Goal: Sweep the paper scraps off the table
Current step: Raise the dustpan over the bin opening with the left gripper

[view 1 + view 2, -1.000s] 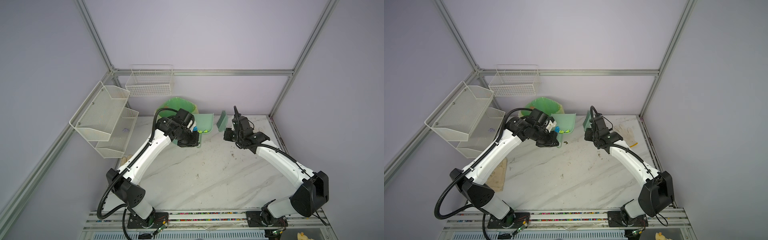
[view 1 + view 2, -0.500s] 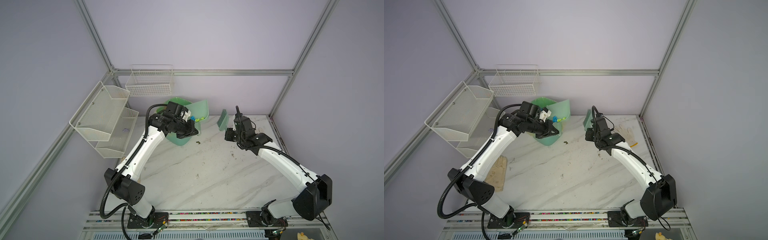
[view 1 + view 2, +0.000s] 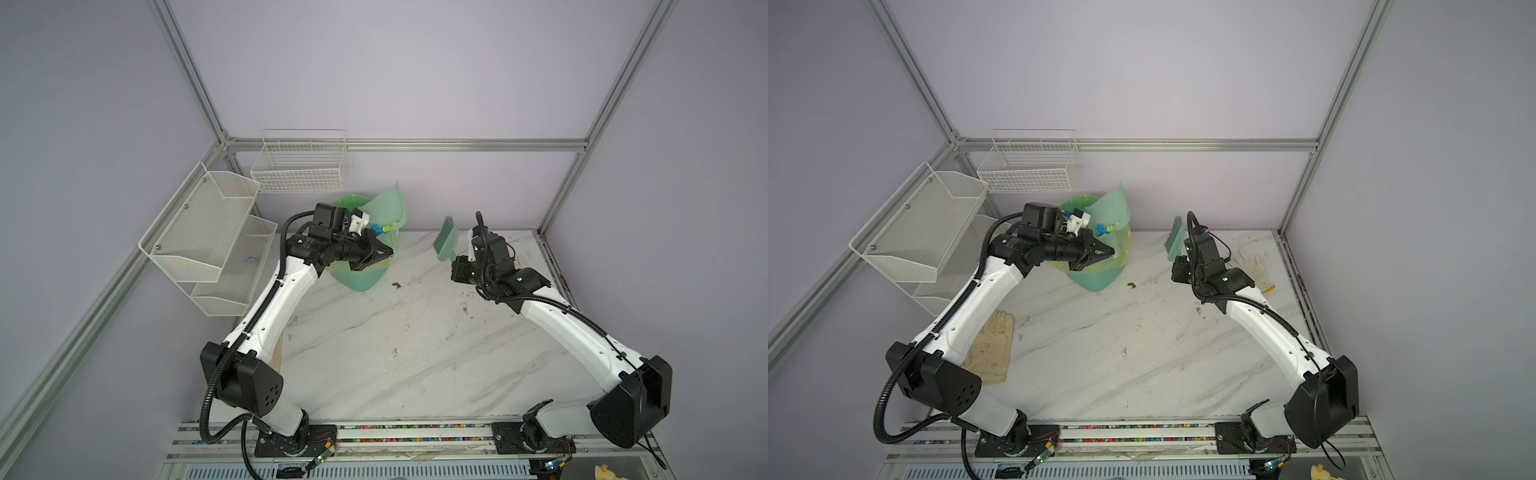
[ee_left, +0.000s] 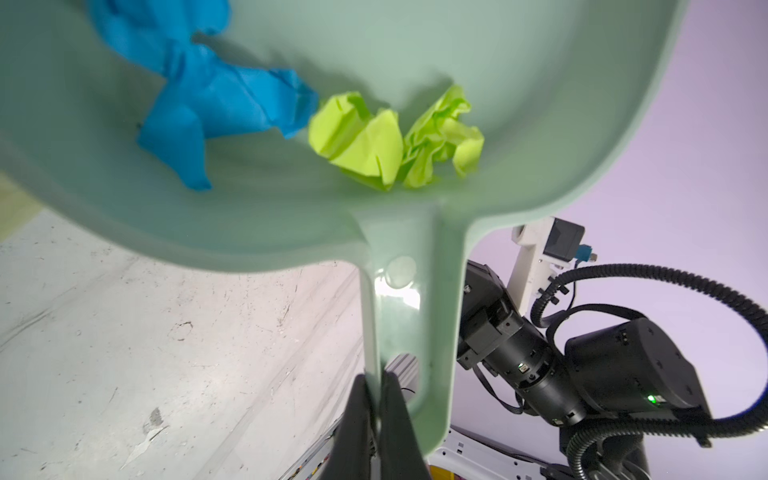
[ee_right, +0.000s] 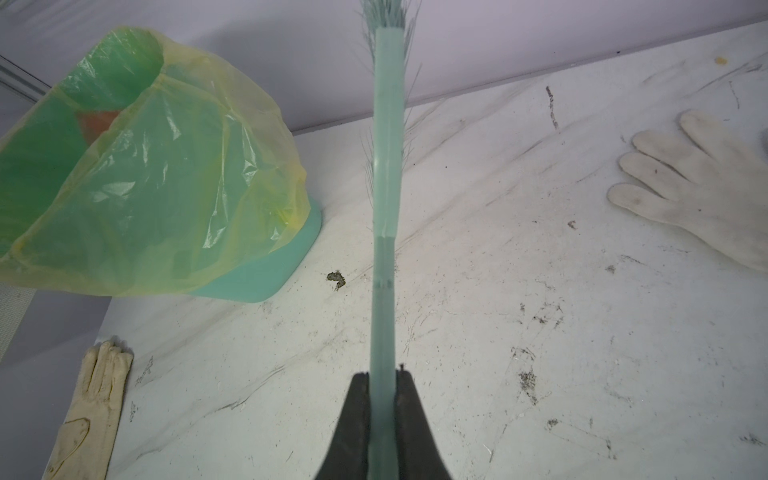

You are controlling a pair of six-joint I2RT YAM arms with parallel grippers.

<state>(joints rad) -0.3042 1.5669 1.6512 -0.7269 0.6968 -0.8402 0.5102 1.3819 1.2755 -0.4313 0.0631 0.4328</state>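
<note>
Your table (image 3: 415, 353) looks clear of bright paper in both top views, so I judge the sweeping finished and the emptying step in hand. The lined waste bin (image 3: 361, 278) stands at the far left of the table. The dustpan (image 3: 388, 208) is raised over it, its open lip pointing up and its handle down.

To the right, the hand brush (image 3: 446, 241) is held off the table, bristles up and idle.

Your left end effector (image 4: 376, 382) is closed tight on the thin edge of the dustpan's handle. Your right end effector (image 5: 382, 382) is clamped on the brush handle.

The paper scraps (image 4: 395, 141), blue and yellow-green wads, lie in the pan against the wall at the handle end. Your next move calls for rolling the left wrist until the lip dips inside the bag mouth, without the pan snagging the liner.

The left wrist view alone shows the wads and that grip plainly; the top views give only coloured dots. The right wrist view shows the yellow liner, two gloves (image 5: 698, 183) and a dark speck (image 5: 336, 279) just beside the bin.
</note>
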